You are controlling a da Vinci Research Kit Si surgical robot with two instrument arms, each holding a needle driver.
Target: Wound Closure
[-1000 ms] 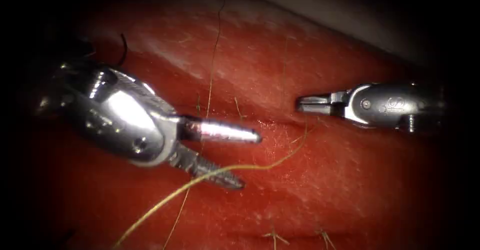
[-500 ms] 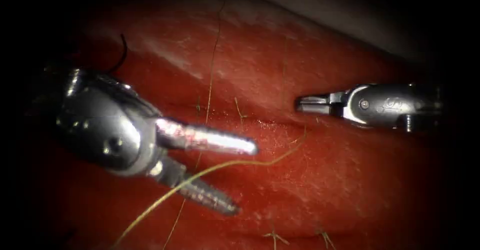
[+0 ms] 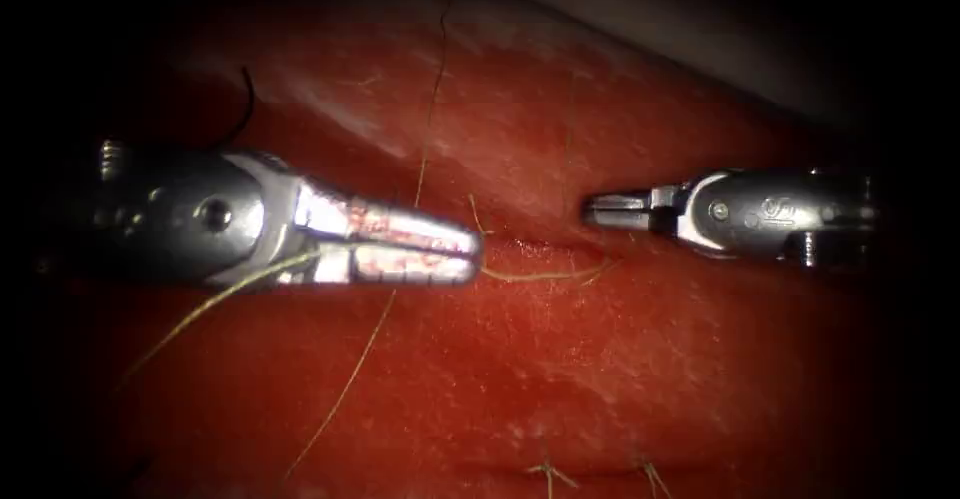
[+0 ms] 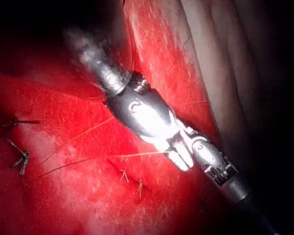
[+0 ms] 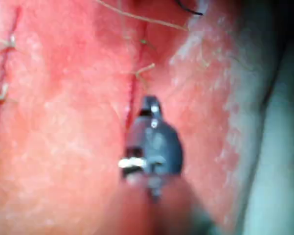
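Observation:
My left tool (image 3: 472, 256) lies left of the cut (image 3: 545, 249) with its jaws shut on the yellow thread (image 3: 540, 276). The thread runs from the jaw tips right to the cut and trails out behind the jaws to the lower left. In the left wrist view the same tool (image 4: 183, 161) grips the thread (image 4: 137, 154). My right tool (image 3: 590, 207) hovers just right of the cut, jaws shut and holding nothing; its tip (image 5: 150, 104) points at the cut line. A thin dark curved piece (image 3: 245, 99) sits at the upper left; whether it is the needle I cannot tell.
The tissue (image 3: 620, 379) itself is red. Knotted stitch ends (image 3: 548, 471) stand along a lower closed line, and more short thread ends (image 4: 19, 159) show in the left wrist view. A loose thread strand (image 3: 430, 89) runs up the tissue. Pale tissue edge (image 3: 700, 29) lies behind.
The left tool's jaws, wide open around the thread a second ago, have closed on it and swung level. The thread now runs straighter to the cut. The right tool edged slightly left.

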